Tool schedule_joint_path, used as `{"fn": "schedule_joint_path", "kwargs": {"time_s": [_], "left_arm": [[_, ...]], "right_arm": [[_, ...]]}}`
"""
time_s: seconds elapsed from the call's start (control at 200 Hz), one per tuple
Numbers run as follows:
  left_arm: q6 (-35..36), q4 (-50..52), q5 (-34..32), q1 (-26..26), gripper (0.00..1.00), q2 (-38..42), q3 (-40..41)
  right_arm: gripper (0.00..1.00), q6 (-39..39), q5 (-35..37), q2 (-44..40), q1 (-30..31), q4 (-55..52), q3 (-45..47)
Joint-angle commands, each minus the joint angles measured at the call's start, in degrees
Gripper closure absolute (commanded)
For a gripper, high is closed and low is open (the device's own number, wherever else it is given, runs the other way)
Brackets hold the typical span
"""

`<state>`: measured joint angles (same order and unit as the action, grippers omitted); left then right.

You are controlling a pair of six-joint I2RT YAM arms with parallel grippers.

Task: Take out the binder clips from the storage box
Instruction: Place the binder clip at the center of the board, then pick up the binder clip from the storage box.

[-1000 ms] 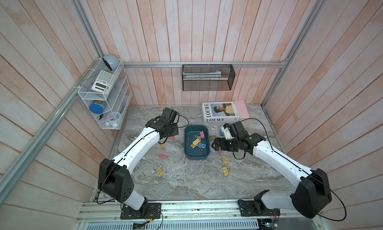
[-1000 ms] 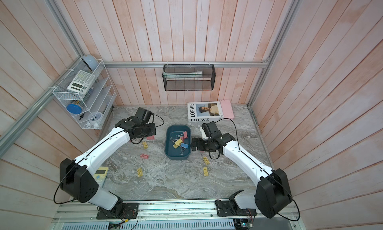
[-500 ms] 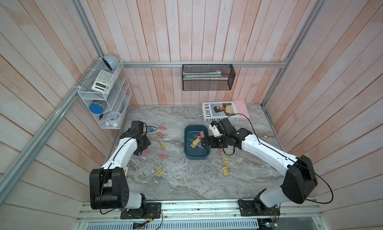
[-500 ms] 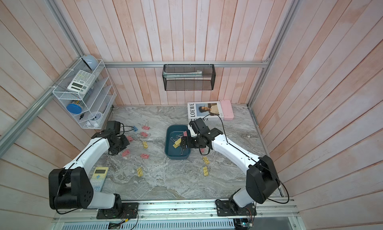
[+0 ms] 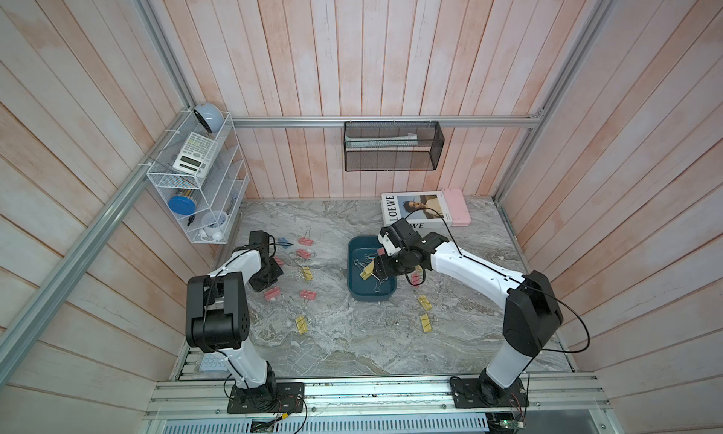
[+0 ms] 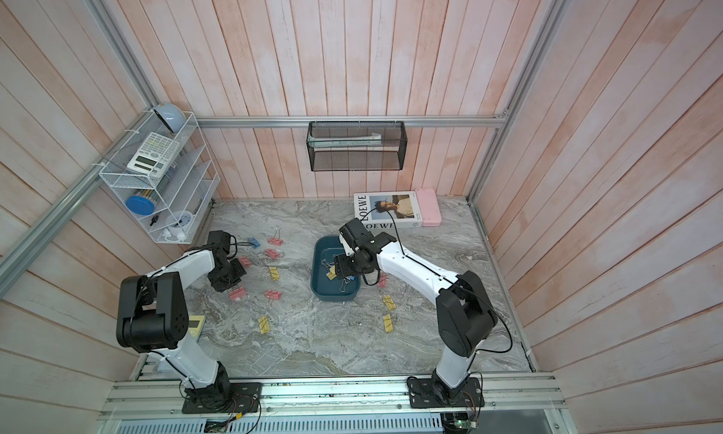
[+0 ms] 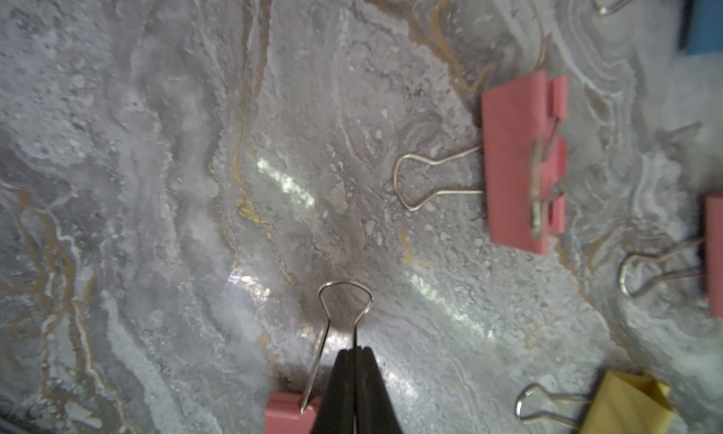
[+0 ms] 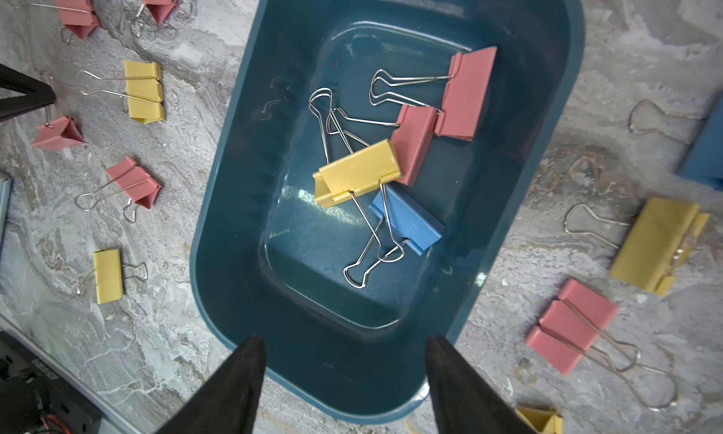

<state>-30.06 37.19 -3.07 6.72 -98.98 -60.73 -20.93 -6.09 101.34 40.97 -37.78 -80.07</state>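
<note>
The teal storage box (image 5: 367, 295) (image 6: 332, 296) (image 8: 234, 177) sits mid-table. It holds several binder clips: a yellow one (image 8: 358, 171), a blue one (image 8: 410, 224) and two pink ones (image 8: 467, 95). My right gripper (image 8: 344, 340) (image 5: 377, 273) hovers over the box, open, with nothing between its fingers. My left gripper (image 7: 356, 351) (image 5: 269, 287) is low over the table at the left. It is shut on the wire handle of a pink binder clip (image 7: 289, 412) (image 5: 272, 294). More pink, yellow and blue clips lie on the marble on both sides of the box.
A LOEWE book (image 5: 416, 213) and a pink case (image 5: 455, 213) lie at the back right. A white wire rack (image 5: 199, 193) hangs on the left wall and a black mesh basket (image 5: 393, 146) on the back wall. A calculator (image 6: 195, 324) lies at the front left.
My left gripper has swung from beside the box out to the left of the table, carrying the pink clip. My right gripper has moved from right of the box to over it, jaws narrower.
</note>
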Motion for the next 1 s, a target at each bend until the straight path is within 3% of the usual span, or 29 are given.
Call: {"fn": "schedule_joint_path", "kwargs": {"time_s": [0.0,0.14,0.465,0.585,0.83,0.95,0.995], "left_arm": [[0.8,-0.8,0.6,0.2,0.77,1.1,-1.4],[0.5,0.5,1.5,0.2,0.61,3.6,-1.4],[-1.1,3.5,4.6,0.2,0.24,14.2,-1.9],[-1.0,4.8,5.3,0.1,0.18,16.6,-2.8],[-1.1,5.4,6.4,0.2,0.17,17.8,-3.8],[-1.2,5.4,6.8,0.2,0.17,17.6,-3.8],[-1.2,5.4,6.8,0.2,0.17,17.6,-3.9]], "right_arm": [[0.5,2.9,1.6,3.5,0.8,-1.6,-2.3],[0.63,5.4,2.5,7.8,1.5,-1.2,-4.9],[0.72,8.8,4.2,18.1,1.5,-4.4,-12.5],[0.72,9.6,5.6,19.6,1.5,-4.1,-13.4],[0.72,10.8,6.0,22.0,1.5,-4.1,-14.5],[0.79,10.9,5.9,22.3,1.6,-4.0,-14.1],[0.86,10.9,6.0,22.0,1.8,-3.7,-13.7]]}}
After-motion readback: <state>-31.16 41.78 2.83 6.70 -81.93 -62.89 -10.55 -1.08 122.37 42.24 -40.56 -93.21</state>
